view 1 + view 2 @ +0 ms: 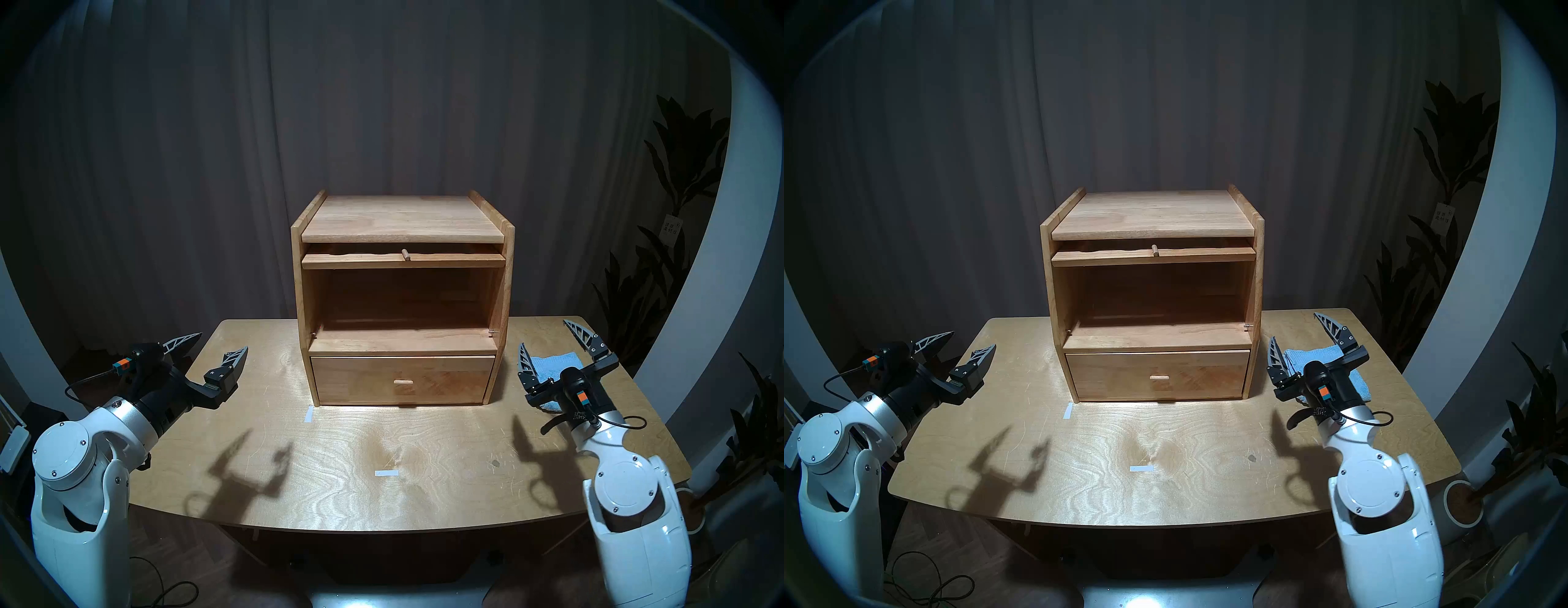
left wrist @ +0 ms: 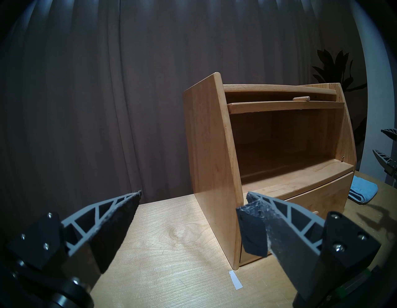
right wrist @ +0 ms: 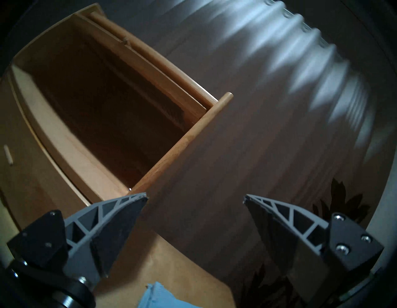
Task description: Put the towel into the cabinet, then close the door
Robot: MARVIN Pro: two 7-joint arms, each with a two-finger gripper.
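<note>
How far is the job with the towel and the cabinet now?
Done: only that the door is open, slid in flat under the cabinet top; the compartment looks empty. In hand: the right gripper hangs open above the towel, which lies on the table to the cabinet's right. Left: grasp it, place it inside, close the door. The left gripper is open and idle.

Left gripper (image 2: pixel 189 202) jaws spread, above table (image 2: pixel 167 247). Cabinet (image 2: pixel 210 150) ahead, upper bay open, door (image 2: pixel 285 105) slid in overhead. Towel (image 2: pixel 363 191) folded beyond the cabinet's far side.
</note>
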